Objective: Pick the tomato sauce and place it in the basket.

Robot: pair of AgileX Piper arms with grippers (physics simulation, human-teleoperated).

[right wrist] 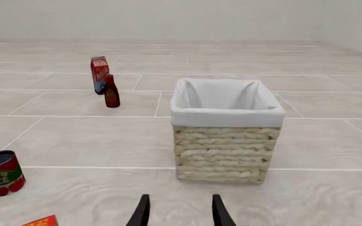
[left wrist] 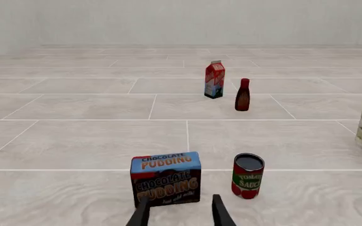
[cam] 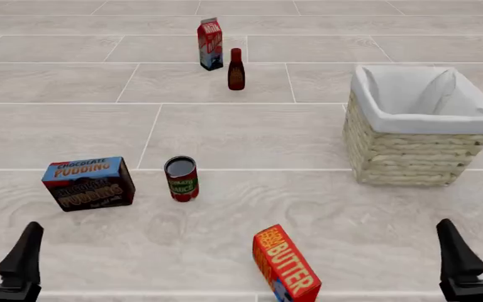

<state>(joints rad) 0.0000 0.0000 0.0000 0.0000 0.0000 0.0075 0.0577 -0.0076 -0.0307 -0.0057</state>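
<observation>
Tomato sauce (cam: pixel 181 178) upright beside pudding box (cam: pixel 88 183)

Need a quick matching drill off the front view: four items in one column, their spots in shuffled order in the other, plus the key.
Items:
1. tomato sauce
2. basket
3. butter box
4. milk carton

Places:
A. far end of the floor, beside the dark bottle
B. right side, standing alone
C. just right of the chocolate pudding box
D. nearest the camera, tilted, between the two arms

Pairs: 1-C, 2-B, 3-D, 4-A
</observation>
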